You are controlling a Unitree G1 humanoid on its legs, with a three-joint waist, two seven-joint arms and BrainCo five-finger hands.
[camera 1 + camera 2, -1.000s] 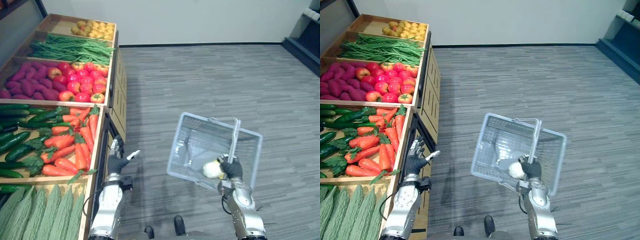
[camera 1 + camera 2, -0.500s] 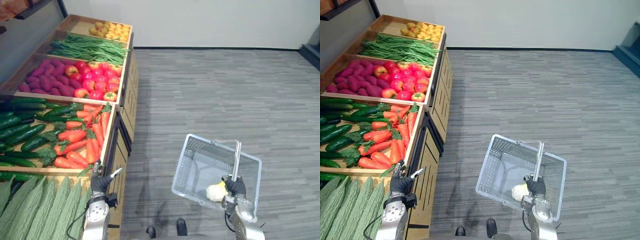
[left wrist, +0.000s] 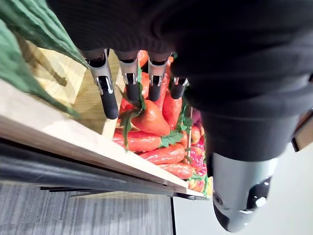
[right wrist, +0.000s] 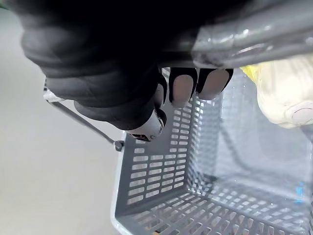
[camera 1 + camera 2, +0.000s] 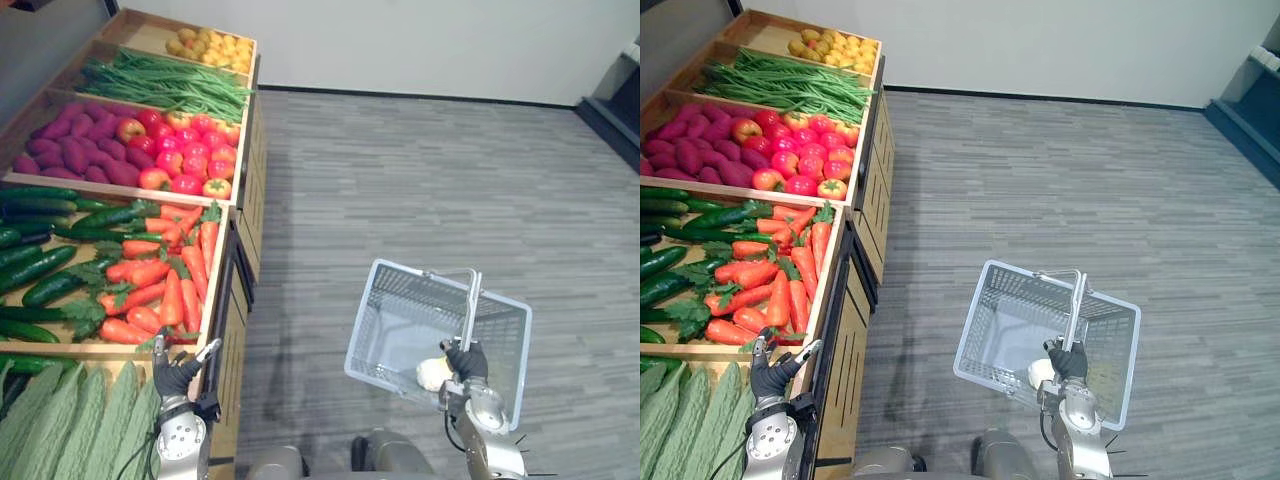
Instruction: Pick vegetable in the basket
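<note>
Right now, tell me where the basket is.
In the eye views the basket hangs lower right over the grey floor, its handle in the right hand, a pale vegetable inside, right of the carrots.

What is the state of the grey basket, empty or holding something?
Not empty: one pale vegetable lies inside the basket, by the handle that the right hand grips.

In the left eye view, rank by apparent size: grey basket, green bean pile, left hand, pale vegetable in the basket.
1. grey basket
2. green bean pile, though farther off
3. left hand
4. pale vegetable, partly hidden; close to the hand, so unsure
</note>
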